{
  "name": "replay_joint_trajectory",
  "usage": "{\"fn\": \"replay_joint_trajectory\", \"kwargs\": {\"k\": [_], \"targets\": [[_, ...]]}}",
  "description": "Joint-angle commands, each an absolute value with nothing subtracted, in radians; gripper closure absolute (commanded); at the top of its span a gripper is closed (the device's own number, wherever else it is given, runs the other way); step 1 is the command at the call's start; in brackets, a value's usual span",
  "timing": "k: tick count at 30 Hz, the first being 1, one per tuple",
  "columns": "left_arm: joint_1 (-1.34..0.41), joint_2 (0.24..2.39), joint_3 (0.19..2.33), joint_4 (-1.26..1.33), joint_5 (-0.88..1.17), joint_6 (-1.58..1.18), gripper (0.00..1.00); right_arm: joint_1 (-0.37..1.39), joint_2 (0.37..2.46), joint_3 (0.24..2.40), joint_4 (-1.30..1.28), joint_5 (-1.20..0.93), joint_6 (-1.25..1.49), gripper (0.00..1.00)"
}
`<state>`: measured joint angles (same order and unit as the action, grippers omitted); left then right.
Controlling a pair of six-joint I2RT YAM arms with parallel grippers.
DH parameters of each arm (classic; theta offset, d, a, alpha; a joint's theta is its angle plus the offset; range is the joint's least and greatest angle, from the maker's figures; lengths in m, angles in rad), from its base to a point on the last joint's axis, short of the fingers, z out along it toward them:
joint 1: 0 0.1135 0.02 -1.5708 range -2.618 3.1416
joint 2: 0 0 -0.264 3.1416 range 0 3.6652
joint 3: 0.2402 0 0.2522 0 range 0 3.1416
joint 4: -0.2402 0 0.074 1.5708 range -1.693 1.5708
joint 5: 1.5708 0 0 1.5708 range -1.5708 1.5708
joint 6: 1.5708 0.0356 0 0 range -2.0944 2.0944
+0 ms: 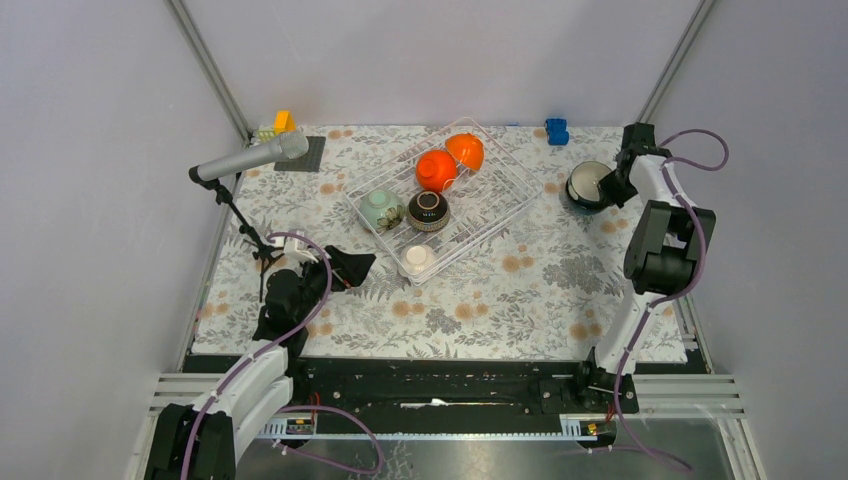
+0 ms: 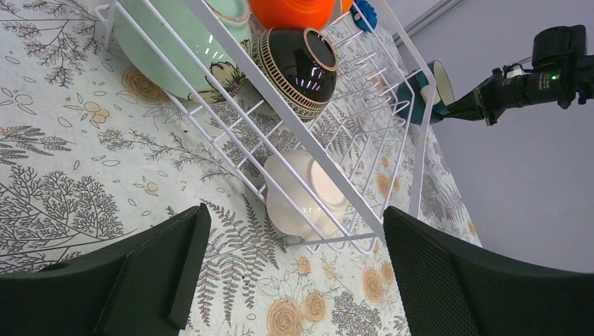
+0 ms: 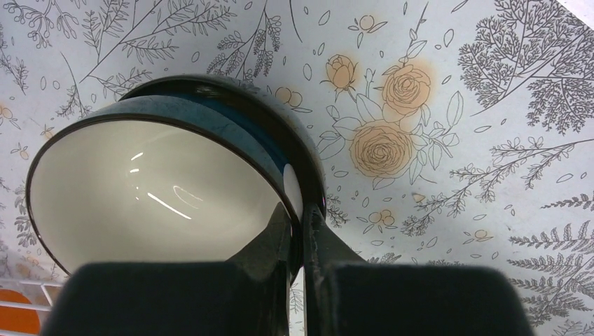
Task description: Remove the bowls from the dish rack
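Observation:
The wire dish rack (image 1: 505, 205) lies at mid-table, also in the left wrist view (image 2: 392, 150). It holds two orange bowls (image 1: 436, 170) (image 1: 465, 150), a pale green bowl (image 1: 378, 208), a dark brown patterned bowl (image 1: 428, 211) and a white bowl (image 1: 418, 259). My left gripper (image 1: 352, 270) is open and empty, just left of the rack's near corner; the white bowl (image 2: 301, 192) lies ahead of its fingers. My right gripper (image 1: 612, 183) is shut on the rim of a teal-blue bowl (image 1: 588, 186) with a white inside (image 3: 150, 189), right of the rack, over the cloth.
A microphone (image 1: 250, 157) on a stand (image 1: 245, 222) leans over the left side. A yellow block (image 1: 284, 121) sits at the back left and a blue block (image 1: 557, 131) at the back right. A floral cloth (image 1: 500, 300) covers the table.

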<state>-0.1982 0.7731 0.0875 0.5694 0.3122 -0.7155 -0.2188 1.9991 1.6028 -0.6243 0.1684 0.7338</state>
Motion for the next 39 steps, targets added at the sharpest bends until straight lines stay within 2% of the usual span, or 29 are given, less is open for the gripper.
{"fn": "replay_joint_trajectory", "kwargs": {"k": [1,4,8,10,20,22,23,35,39], "targets": [[-0.201,0.757,0.087,0.602,0.320,-0.713,0.01,-0.219,2.000,1.680,-0.667,0.214,0.764,0.92],[-0.201,0.757,0.087,0.599,0.318,-0.712,0.01,-0.220,2.013,1.694,-0.670,0.212,0.754,0.86],[-0.201,0.756,0.087,0.598,0.316,-0.710,0.01,-0.219,2.036,1.724,-0.706,0.242,0.757,0.82],[-0.201,0.760,0.088,0.600,0.317,-0.710,0.01,-0.219,2.049,1.734,-0.718,0.243,0.759,0.57],[-0.201,0.759,0.088,0.597,0.316,-0.710,0.01,-0.221,2.018,1.728,-0.716,0.212,0.758,0.52],[-0.201,0.756,0.087,0.595,0.315,-0.710,0.01,-0.221,1.993,1.721,-0.717,0.217,0.758,0.27],[-0.201,0.754,0.087,0.594,0.315,-0.710,0.01,-0.221,1.981,1.717,-0.716,0.219,0.758,0.24],[-0.202,0.752,0.087,0.592,0.313,-0.710,0.01,-0.219,1.831,1.649,-0.706,0.217,0.693,0.21],[-0.202,0.752,0.087,0.592,0.311,-0.710,0.01,-0.219,1.781,1.610,-0.682,0.258,0.684,0.24]]}}
